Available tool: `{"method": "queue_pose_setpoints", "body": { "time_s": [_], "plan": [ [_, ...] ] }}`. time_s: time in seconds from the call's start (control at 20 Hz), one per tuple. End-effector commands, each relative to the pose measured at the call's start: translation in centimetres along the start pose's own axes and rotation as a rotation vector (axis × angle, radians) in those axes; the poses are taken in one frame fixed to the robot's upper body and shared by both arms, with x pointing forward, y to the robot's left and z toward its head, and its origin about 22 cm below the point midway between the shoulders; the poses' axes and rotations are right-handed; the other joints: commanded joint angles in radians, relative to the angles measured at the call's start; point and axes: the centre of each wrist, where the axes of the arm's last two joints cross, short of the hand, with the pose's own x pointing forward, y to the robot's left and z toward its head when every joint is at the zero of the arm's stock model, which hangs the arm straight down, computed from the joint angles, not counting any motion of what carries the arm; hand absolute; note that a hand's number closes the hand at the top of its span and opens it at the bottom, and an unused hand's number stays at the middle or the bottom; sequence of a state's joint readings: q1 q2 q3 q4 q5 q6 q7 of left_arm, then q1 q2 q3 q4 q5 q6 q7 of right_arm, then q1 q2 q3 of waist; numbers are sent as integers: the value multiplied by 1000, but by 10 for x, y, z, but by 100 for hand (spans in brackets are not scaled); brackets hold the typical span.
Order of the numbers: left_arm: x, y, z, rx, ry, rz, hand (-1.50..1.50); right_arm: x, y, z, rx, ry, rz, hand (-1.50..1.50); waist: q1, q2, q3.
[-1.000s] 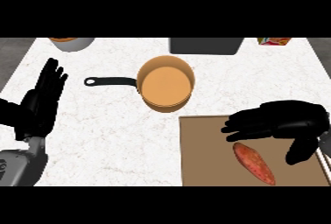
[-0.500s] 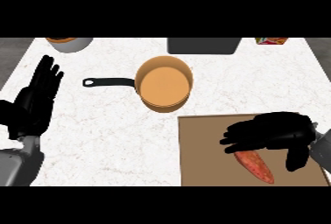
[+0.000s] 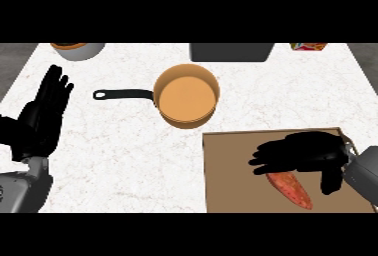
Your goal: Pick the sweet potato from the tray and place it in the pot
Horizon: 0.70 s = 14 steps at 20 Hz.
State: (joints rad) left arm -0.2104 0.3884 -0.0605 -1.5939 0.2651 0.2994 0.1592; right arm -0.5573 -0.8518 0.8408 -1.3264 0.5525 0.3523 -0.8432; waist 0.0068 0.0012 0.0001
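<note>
Handling: the sweet potato (image 3: 291, 190) looks stiff and solid, probably of middling weight, and not fragile. Its skin seems matt rather than slippery.
Shape: long and tapered, so it is likely to pivot or roll if it is taken near a tip.
Where it lies: on the brown tray (image 3: 229, 175), in the right half and slanting. Its upper end is hidden under the right hand (image 3: 303, 155), and its pointed end is toward the tray's near edge.
Right hand: it hangs over the potato's upper end. The fingers (image 3: 266, 160) reach to the left and the thumb (image 3: 330, 182) hangs down on the right. They are apart and not closed round anything.
Where to take hold: across the thick middle, fingers on one flank and thumb on the other, so the weight balances.
Left hand (image 3: 40, 120): it rests at the view's left edge above the counter (image 3: 111, 155), with fingers straight and pointing up.
Pot (image 3: 188, 95): orange, mouth up and nothing inside. It stands on the counter beyond the tray, well apart from the potato, with its black handle (image 3: 122, 93) pointing left.
Risk: a hold near the upper end may let the long tail swing and catch the pot's rim.
</note>
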Motion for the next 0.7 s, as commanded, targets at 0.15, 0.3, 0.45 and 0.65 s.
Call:
{"method": "queue_pose_setpoints", "body": {
  "time_s": [0.15,0.3,0.45,0.65],
  "plan": [
    [9,14,-2,10,13,2,0,1,12,-16,51,-54,-38,-150,-4,-2,0],
    [6,16,-6,-2,19,11,0,5,35,-13,49,-47,-36,-150,-9,-2,0],
    [-10,-10,12,0,7,-4,0,-25,21,-10,59,-5,-42,-150,1,0,0],
    [-19,16,5,6,1,1,0,-19,39,-32,49,-40,-36,-150,-3,0,0]
  ]
}}
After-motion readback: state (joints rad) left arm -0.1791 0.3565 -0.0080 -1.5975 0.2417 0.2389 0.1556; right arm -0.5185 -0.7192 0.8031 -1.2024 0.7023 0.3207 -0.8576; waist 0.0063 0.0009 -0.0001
